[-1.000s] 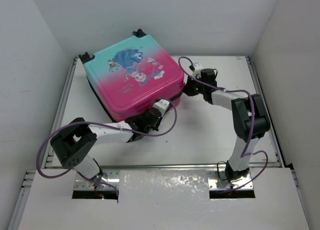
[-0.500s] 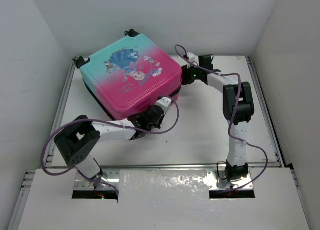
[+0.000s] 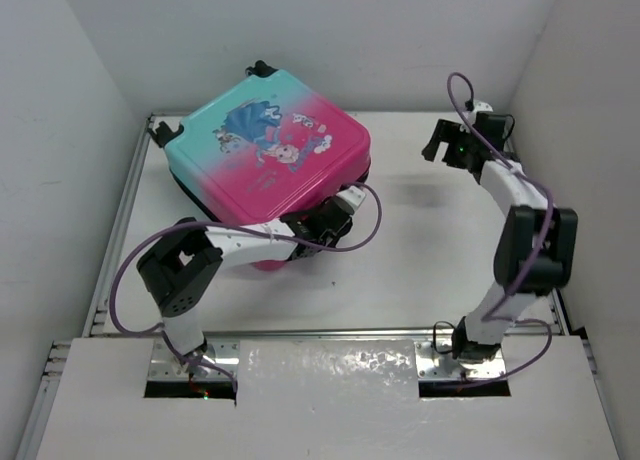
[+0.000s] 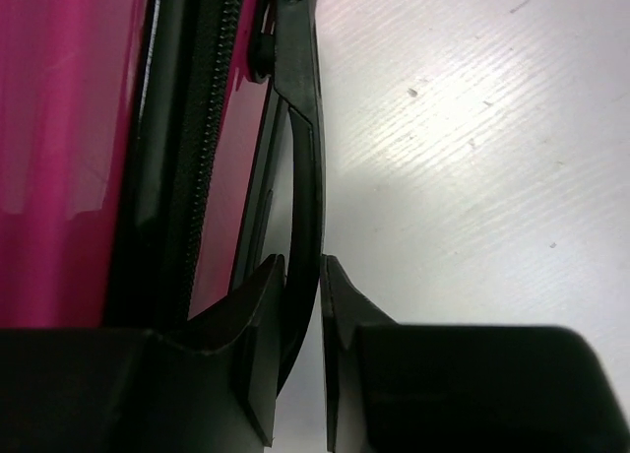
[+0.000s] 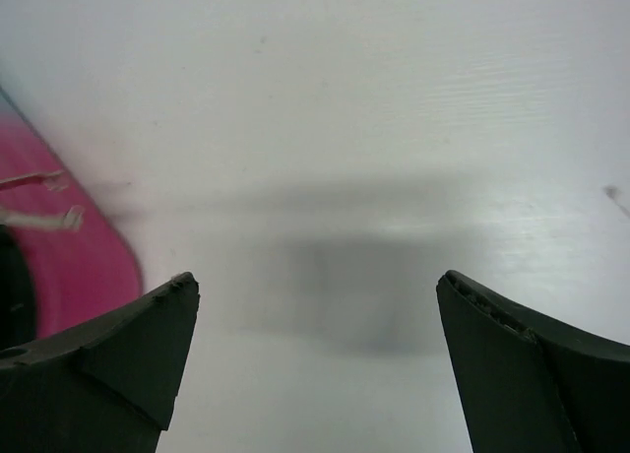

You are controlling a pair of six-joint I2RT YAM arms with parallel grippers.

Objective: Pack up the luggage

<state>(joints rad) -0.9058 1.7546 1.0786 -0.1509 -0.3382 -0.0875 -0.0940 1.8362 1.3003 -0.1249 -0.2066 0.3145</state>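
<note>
Your left gripper [image 4: 303, 276] is pinched almost closed on the thin black plastic handle [image 4: 307, 177]. It's a smooth, curved strap along the edge of the small hard-shell suitcase [image 3: 270, 160]. Both dark fingers press its sides, with only the strap's thickness between them. Just beside the handle runs a black toothed zipper [image 4: 207, 128], then glossy magenta shell catching the light.

From above, the suitcase lies closed on the far-left part of the white table [image 3: 420, 250]. Its teal-to-pink lid faces up with the cartoon princess print, and small black wheels [image 3: 161, 132] sit at its far corners. Your left arm reaches in at its near right edge.

Your right gripper [image 3: 445, 140] hangs well apart to the right, jaws spread wide and empty. Its wrist view shows smooth, slightly glossy tabletop between two dark wedge-shaped fingers [image 5: 128, 345], with a sliver of pink shell at the left.
</note>
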